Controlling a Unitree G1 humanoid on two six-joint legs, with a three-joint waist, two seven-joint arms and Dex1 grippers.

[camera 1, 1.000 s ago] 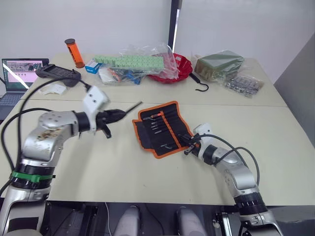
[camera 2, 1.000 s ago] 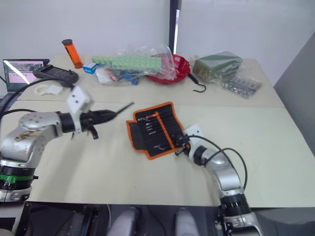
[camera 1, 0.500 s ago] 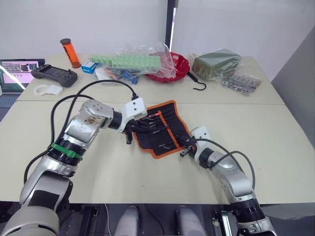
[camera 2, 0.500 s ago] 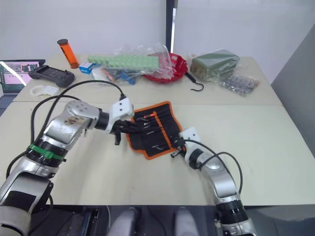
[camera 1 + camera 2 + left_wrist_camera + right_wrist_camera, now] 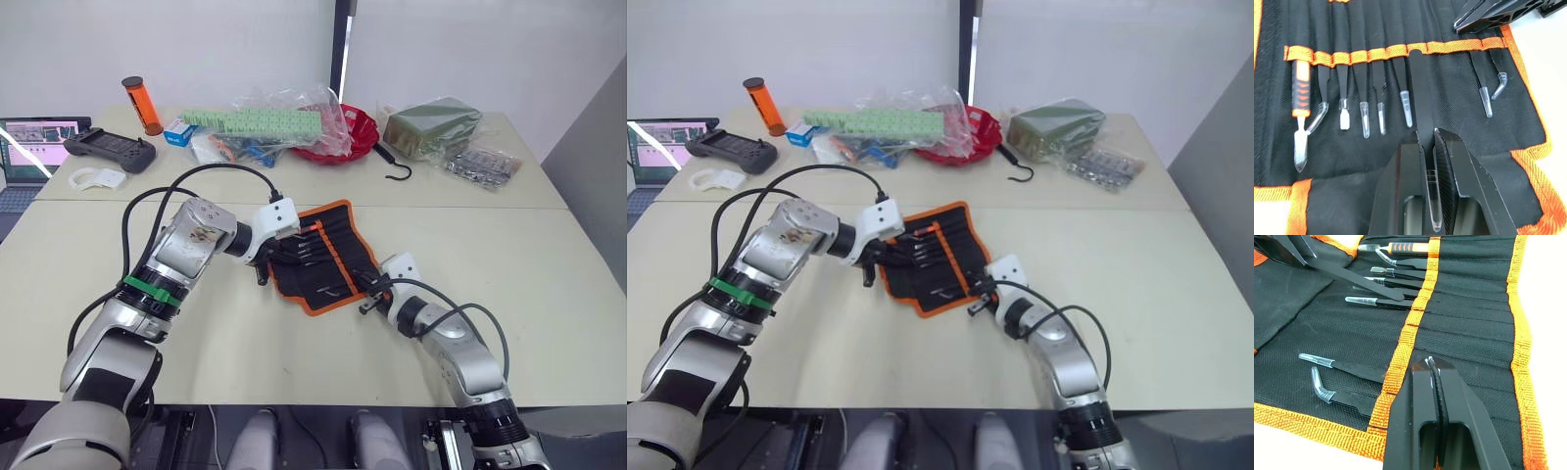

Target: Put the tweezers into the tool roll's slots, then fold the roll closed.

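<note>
A second earlier the left tool (image 5: 1426, 147) had hovered well off to the roll's side with a slim black pointed tweezer (image 5: 1421, 93) pinched in it. It had since swung in over the open black fabric tool roll with orange trim (image 5: 323, 257), lying on the pale surface (image 5: 549, 284). It still gripped that tweezer, whose far end now hovered just short of the orange inner strip (image 5: 1396, 50) at an unfilled narrow black pocket (image 5: 1416, 24); several neighbouring pockets already held tools. The insertion had not yet begun. The right tool (image 5: 1432, 367), fingers pressed together and holding nothing, stayed at the roll's edge, apparently steadying it.
</note>
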